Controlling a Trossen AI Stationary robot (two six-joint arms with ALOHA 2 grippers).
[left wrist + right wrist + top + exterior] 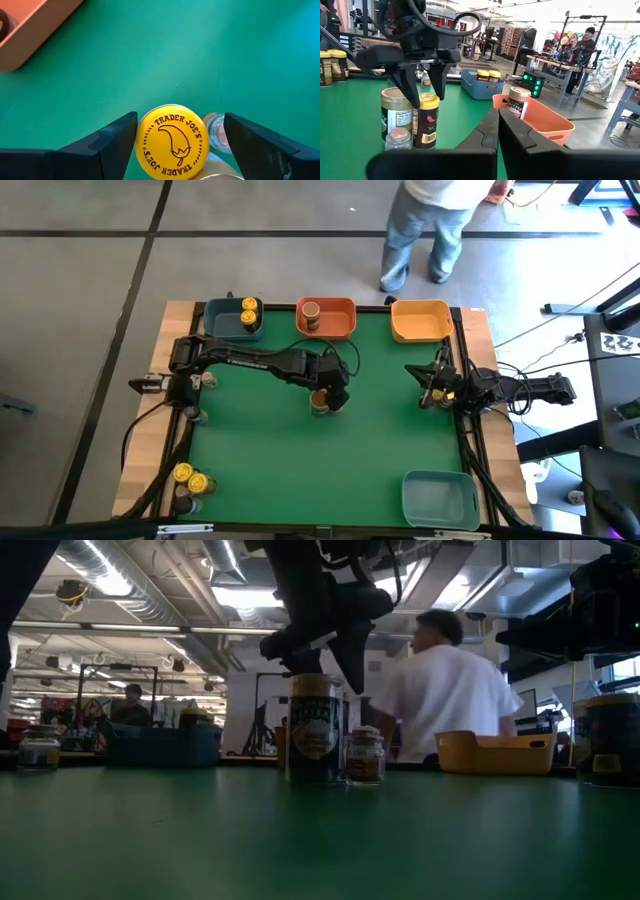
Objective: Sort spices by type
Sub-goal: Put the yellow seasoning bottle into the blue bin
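The left arm is stretched from the left edge of the table out over its middle, with the left gripper (330, 393) pointed down at a slant and its jaws held apart, one dark finger (112, 142) standing on either side of a yellow-lidded spice jar (172, 141) without being pressed against it. The right arm is folded near the right edge of the table, where the right gripper (432, 392) is held level and aimed toward the middle. Its jaws are closed together, finger against finger.
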